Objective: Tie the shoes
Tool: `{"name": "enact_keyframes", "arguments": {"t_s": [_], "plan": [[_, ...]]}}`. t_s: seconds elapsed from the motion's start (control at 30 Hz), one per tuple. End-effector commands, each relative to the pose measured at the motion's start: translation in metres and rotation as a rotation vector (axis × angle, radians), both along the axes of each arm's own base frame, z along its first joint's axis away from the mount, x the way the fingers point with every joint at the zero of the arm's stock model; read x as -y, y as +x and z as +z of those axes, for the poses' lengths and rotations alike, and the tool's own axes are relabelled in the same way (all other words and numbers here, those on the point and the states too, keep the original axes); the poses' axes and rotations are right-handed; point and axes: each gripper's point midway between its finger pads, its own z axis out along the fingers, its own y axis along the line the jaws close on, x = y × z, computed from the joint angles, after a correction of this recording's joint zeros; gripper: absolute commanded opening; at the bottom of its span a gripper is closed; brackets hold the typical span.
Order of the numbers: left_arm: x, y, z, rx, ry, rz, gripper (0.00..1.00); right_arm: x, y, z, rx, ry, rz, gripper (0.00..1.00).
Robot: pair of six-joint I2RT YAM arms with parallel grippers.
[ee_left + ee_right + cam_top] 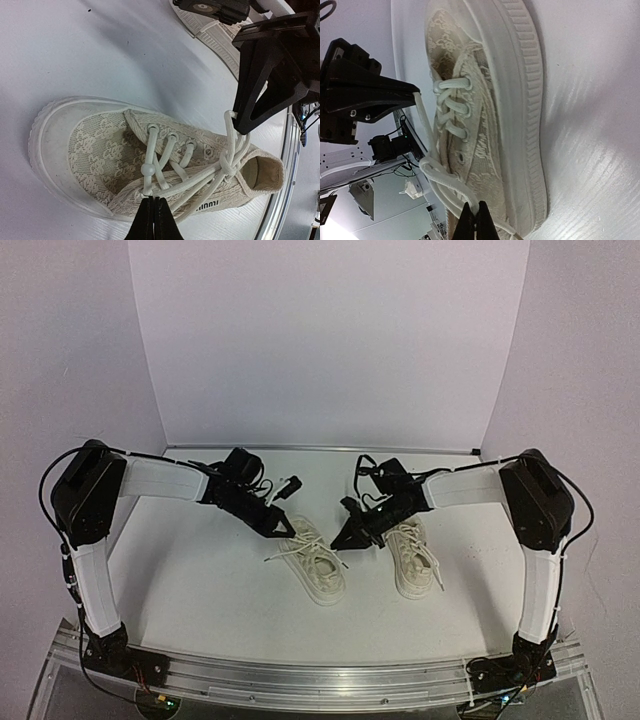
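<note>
Nearest the lens, the left gripper [153, 210] is clamping its fingers tight on one strand of the lace [197, 182], just beside the shoe's near flank. Straight ahead of those fingers, the shoe [115, 150] is lying on its sole on the table [75, 50]. Its long axis is running crosswise to the hand, with the toe cap off to the fingers' left and the open collar to their right.

Beyond the shoe and to the right, the right gripper [239, 125] is pinching the other strand and holding it raised over the collar end. Between the two hands the strands are meeting in a loose crossing [227, 162] by the top eyelets. In the left wrist view it is looking closer to the right gripper than to the left.

Judging from this, the coming move is depending on the hands drawing apart across the shoe's width rather than along its length, so that the crossing is cinching down onto the tongue.

Past the right gripper, the second shoe [412, 558] is sitting just beside the first.
</note>
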Motion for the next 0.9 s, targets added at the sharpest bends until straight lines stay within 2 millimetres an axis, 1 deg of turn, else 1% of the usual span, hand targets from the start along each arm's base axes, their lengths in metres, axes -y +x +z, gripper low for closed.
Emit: {"name": "enact_keyframes", "arguments": {"t_s": [0.0,0.1,0.33,0.63,0.87], "plan": [[-0.004,0.013,0.03,0.096,-0.009,0.009,0.0,0.01,-0.004,0.014,0.065,-0.032,-0.008,0.0],[-0.009,0.015,0.029,0.104,0.009,0.024,0.0,0.018,-0.008,0.007,0.072,-0.076,-0.008,0.0],[-0.017,0.019,0.028,0.132,0.043,0.054,0.0,0.035,-0.016,0.001,0.093,-0.159,-0.006,0.0],[-0.025,0.018,0.017,0.135,0.083,0.063,0.0,0.056,-0.027,-0.018,0.106,-0.264,0.023,0.0],[-0.038,0.021,0.01,0.145,0.13,0.085,0.0,0.066,-0.031,-0.024,0.12,-0.313,0.042,0.0]]}}
